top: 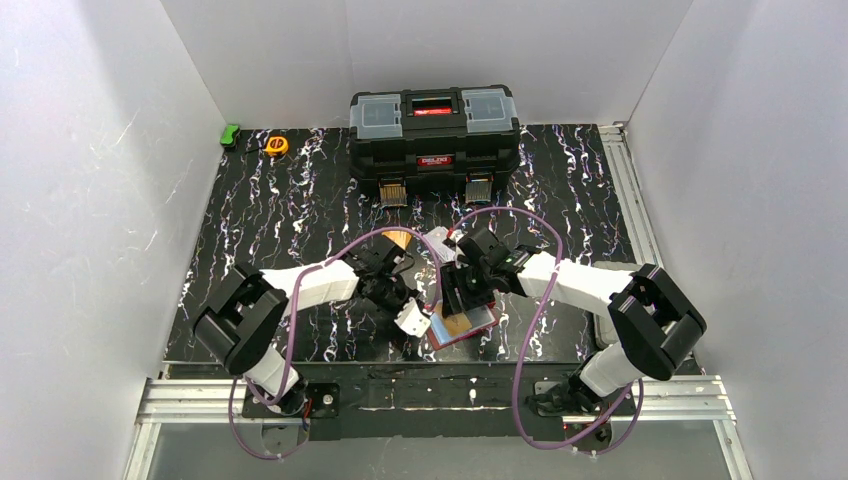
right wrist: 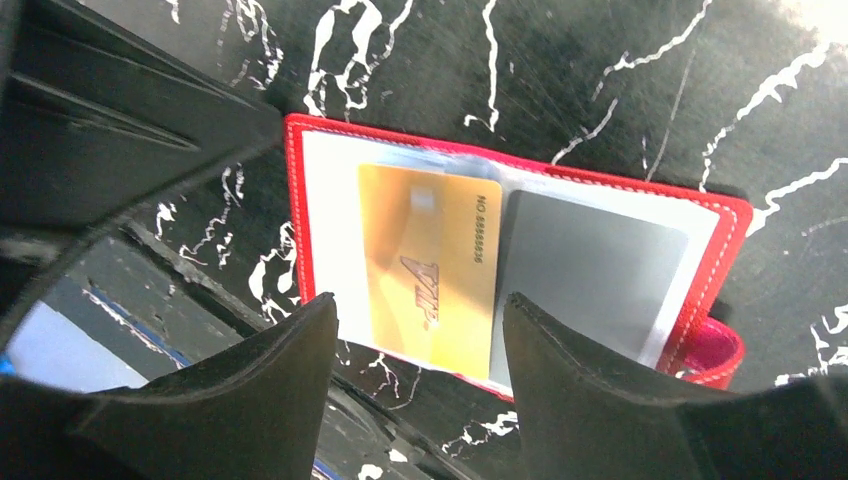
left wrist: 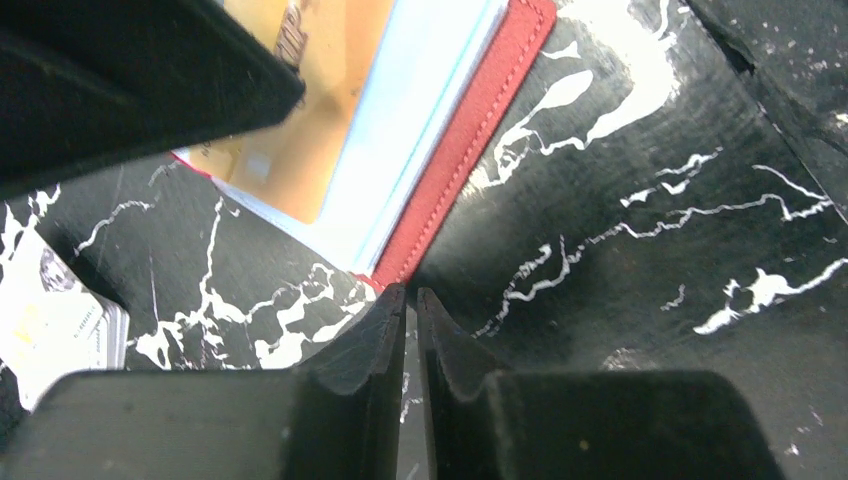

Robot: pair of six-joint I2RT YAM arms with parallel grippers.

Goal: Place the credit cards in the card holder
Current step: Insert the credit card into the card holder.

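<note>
The red card holder (right wrist: pixel 300 210) lies open on the table near the front edge, also in the top view (top: pixel 478 326). An orange credit card (right wrist: pixel 430 270) lies in a clear pocket, within the holder's edges. My right gripper (right wrist: pixel 418 300) is open and empty, hovering over the card. My left gripper (left wrist: pixel 410 295) is shut and empty, its tips at the holder's corner (left wrist: pixel 470 130). Whitish-grey cards (left wrist: pixel 50 320) lie on the table behind it. More cards, orange (top: pixel 397 238) ones, lie behind the grippers.
A big black toolbox (top: pixel 434 140) stands at the back middle. A yellow tape measure (top: pixel 276 145) and a small green object (top: pixel 230 135) sit at the back left. White walls close in three sides. The table's front edge runs just below the holder.
</note>
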